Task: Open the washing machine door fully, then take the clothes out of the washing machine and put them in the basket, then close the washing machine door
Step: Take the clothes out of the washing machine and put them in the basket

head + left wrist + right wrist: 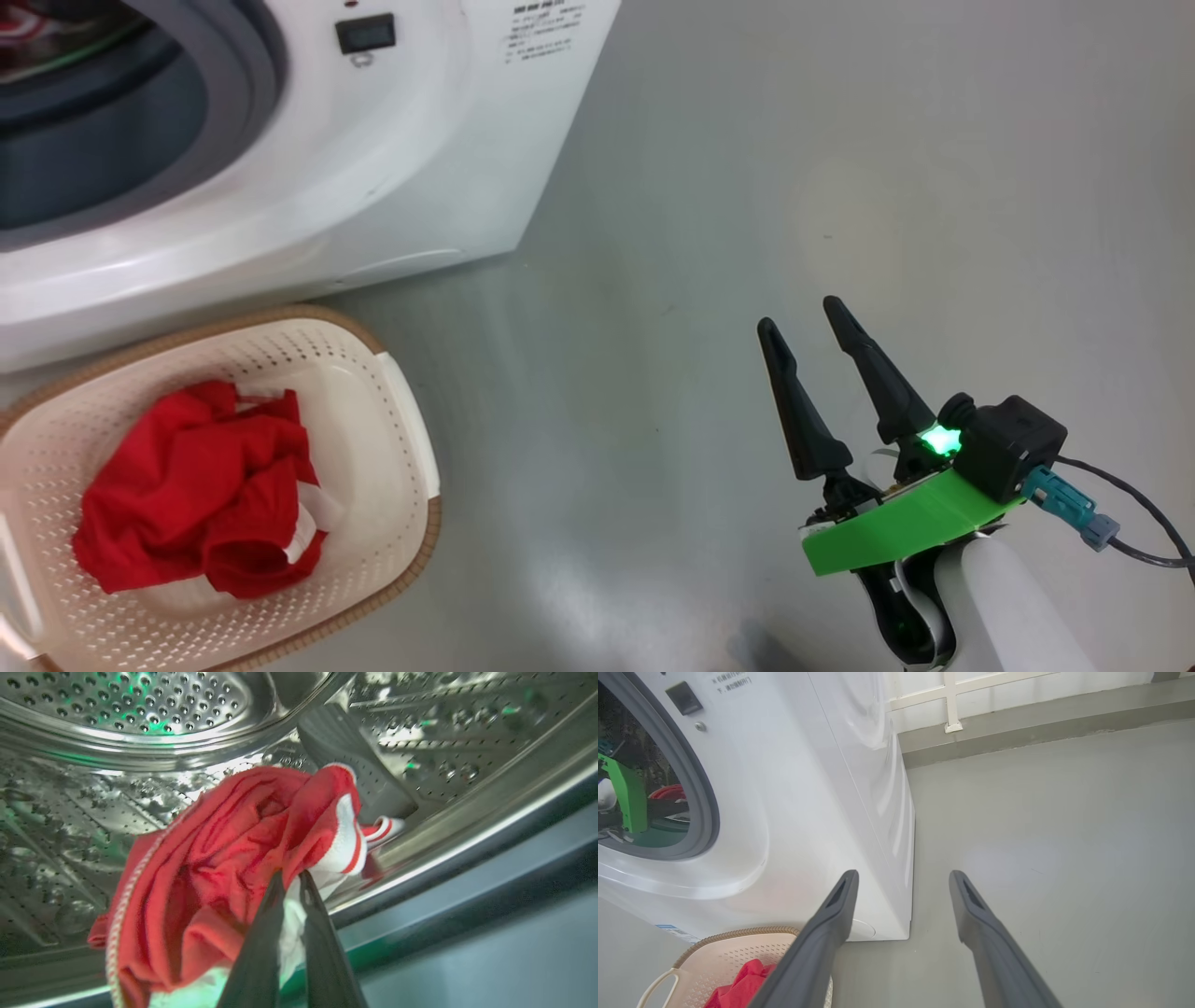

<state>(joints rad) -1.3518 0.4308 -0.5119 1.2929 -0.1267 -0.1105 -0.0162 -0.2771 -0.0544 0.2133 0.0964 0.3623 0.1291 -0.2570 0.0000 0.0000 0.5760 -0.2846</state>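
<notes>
On the grey floor [747, 187] the basket [415, 439] stands just before the washing machine [448, 168] with one red garment [196, 485] inside. In the drum [140, 709] the left pincer [290, 882] is clenched on a second red-and-white garment [224, 849], the right pincer [799, 314] hangs released; the next move, I judge, is lifting this cloth out over the basket.

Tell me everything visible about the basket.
The basket is cream-white plastic, a rounded rectangle with perforated walls, a brown woven-look rim and a plain side handle. It stands upright on the grey floor, close before the white washing machine. A crumpled heap of red clothes with white trim lies inside it.
</notes>
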